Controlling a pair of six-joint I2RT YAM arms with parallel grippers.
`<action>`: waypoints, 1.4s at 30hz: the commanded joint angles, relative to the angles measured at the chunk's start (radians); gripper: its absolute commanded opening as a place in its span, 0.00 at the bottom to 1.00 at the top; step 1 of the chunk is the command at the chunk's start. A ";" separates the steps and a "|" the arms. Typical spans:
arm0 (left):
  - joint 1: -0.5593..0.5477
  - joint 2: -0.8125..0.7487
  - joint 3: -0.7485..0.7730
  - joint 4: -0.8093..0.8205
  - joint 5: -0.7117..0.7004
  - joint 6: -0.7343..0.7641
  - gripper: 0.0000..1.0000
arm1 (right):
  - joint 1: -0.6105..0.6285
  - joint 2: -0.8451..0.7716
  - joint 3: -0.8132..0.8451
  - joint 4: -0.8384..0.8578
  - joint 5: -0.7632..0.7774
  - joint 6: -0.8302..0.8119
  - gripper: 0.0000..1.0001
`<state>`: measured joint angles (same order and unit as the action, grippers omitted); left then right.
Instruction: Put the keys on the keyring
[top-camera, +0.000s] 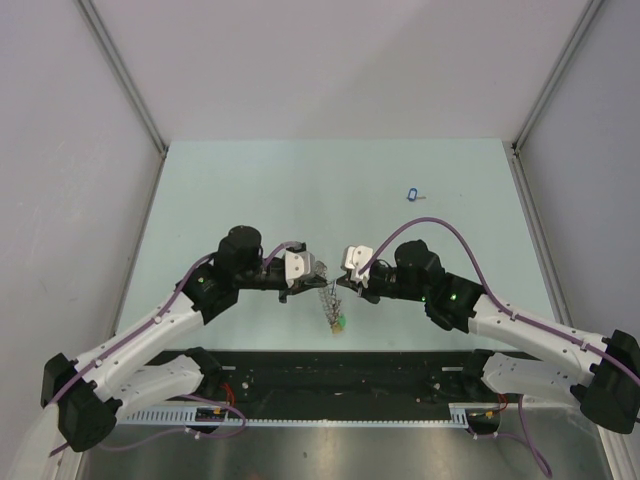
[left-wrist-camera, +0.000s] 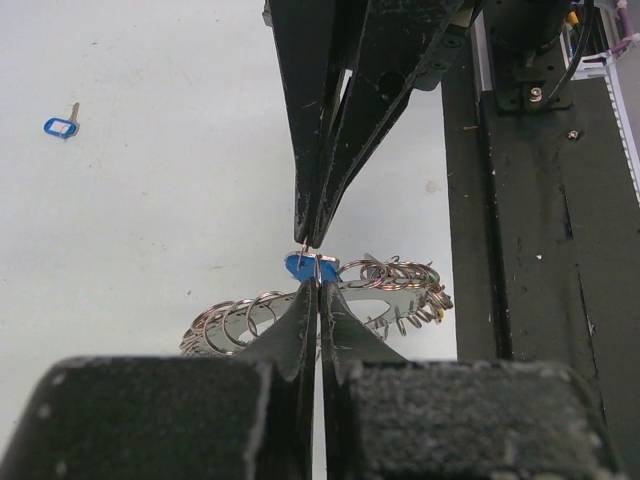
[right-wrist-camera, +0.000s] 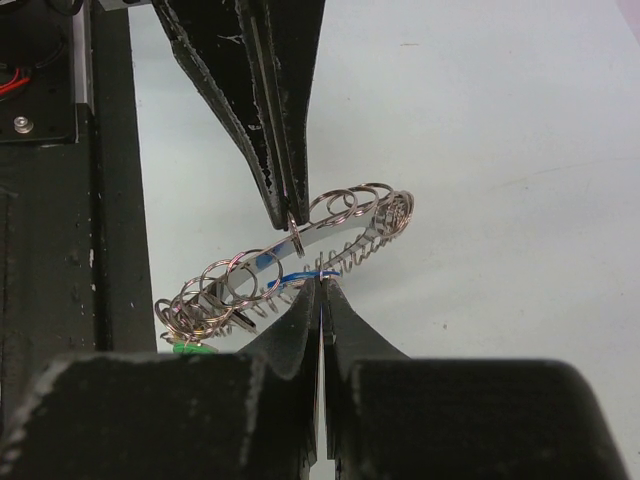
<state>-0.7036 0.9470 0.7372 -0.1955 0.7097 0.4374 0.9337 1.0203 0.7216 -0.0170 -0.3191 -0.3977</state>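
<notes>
My left gripper (top-camera: 322, 277) is shut on the rim of the keyring (left-wrist-camera: 385, 290), a big silver ring fringed with small split rings, keys and a green tag (right-wrist-camera: 190, 347). It holds the keyring in the air, and the ring hangs below in the top view (top-camera: 333, 312). My right gripper (top-camera: 345, 283) is shut on a blue-tagged key (right-wrist-camera: 290, 275) and presses it against the keyring. In the left wrist view the blue tag (left-wrist-camera: 298, 266) sits between the two sets of fingertips. Another blue-tagged key (top-camera: 411, 195) lies on the table at the far right and also shows in the left wrist view (left-wrist-camera: 62, 125).
The pale green table top (top-camera: 250, 190) is walled by white panels on the left, back and right. A black base rail (top-camera: 340, 375) with cabling runs along the near edge, just below the hanging keyring.
</notes>
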 joint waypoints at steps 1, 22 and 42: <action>0.009 -0.017 0.019 0.064 0.007 0.014 0.01 | -0.001 0.000 0.007 0.043 -0.025 -0.015 0.00; 0.013 -0.017 0.016 0.079 -0.007 0.003 0.00 | -0.003 -0.002 0.007 0.040 -0.035 -0.018 0.00; 0.013 0.009 0.028 0.059 0.027 0.007 0.00 | -0.003 -0.006 0.006 0.042 -0.051 -0.016 0.00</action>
<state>-0.6971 0.9531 0.7368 -0.1814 0.6941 0.4358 0.9318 1.0218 0.7216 -0.0185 -0.3420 -0.4046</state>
